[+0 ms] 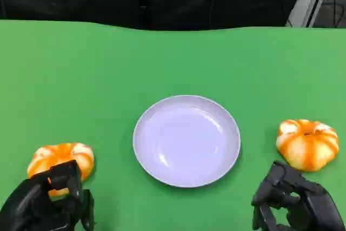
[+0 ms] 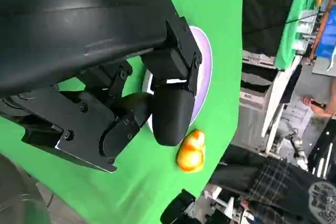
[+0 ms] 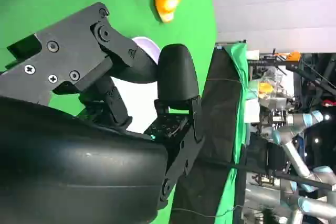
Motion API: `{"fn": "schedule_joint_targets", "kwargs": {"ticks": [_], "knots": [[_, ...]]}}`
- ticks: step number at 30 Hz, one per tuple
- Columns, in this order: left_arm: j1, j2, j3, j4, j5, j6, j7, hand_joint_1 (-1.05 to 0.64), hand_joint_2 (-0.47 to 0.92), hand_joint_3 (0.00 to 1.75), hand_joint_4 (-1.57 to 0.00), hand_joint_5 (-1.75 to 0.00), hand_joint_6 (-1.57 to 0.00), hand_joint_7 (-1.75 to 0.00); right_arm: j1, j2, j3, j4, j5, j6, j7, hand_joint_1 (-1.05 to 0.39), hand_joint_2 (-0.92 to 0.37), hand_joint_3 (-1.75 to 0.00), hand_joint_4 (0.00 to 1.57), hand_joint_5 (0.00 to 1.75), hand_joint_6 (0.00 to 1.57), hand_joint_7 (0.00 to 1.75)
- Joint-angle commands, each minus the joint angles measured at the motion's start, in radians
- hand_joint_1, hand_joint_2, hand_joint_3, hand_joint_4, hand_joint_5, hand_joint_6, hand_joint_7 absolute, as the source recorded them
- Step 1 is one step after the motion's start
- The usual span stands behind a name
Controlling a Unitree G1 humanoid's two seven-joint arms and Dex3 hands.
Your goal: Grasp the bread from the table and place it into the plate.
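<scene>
Black fingers of the left robot hand (image 1: 48, 201) sit lowest in the head view, curled over the near edge of one bread (image 1: 60, 162); they neither grip it nor touch it, since the closed hand hovers clear of it; the right robot hand (image 1: 294, 201) hangs just short of a second bread (image 1: 307, 143), apart from it and holding nothing, its fingers nearly closed; the plate (image 1: 186, 140) lies between the two hands, a little beyond them, and is bare; both breads rest on the green worktop (image 1: 108, 68), so I judge the task barely begun; lift, carry and release all remain; each wrist view is mostly black shell, with the plate (image 2: 202, 72) half hidden behind fingers and the far bread (image 2: 191, 151) small.
</scene>
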Motion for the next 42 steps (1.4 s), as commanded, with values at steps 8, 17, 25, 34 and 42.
{"fn": "schedule_joint_targets", "kwargs": {"ticks": [8,17,25,34,42], "knots": [[0.003,0.009,0.002,-0.010,0.021,-0.011,0.014,-0.06,0.57,1.22,-0.88,-1.75,-0.80,-1.66,0.001,-0.011,-0.005,0.000,0.006,-0.008,-0.005,-0.14,-0.62,-1.10,0.80,1.75,0.73,1.54],[0.001,0.005,0.004,-0.008,0.014,-0.015,0.006,-0.06,0.56,1.26,-0.88,-1.75,-0.79,-1.67,-0.003,-0.012,-0.007,0.006,0.008,-0.011,-0.002,-0.15,-0.61,-1.11,0.79,1.75,0.73,1.54],[0.009,-0.035,0.022,-0.009,0.077,-0.134,0.080,-0.05,0.55,1.18,-0.83,-1.66,-0.80,-1.50,-0.001,-0.012,-0.006,0.000,0.010,-0.006,-0.001,-0.15,-0.62,-1.11,0.79,1.75,0.73,1.54],[-0.010,0.088,0.034,0.086,0.590,-0.637,0.359,-0.43,0.84,0.46,-0.43,-0.53,-0.64,-0.43,-0.001,-0.012,-0.007,-0.007,0.008,0.009,-0.005,-0.15,-0.60,-1.11,0.80,1.75,0.73,1.54],[-0.034,0.201,0.026,0.091,1.069,-0.723,0.763,-0.79,0.92,0.31,-0.13,-0.01,-0.45,0.00,-0.008,-0.010,-0.007,-0.001,-0.002,0.015,-0.013,-0.13,-0.61,-1.12,0.81,1.75,0.74,1.54]]}}
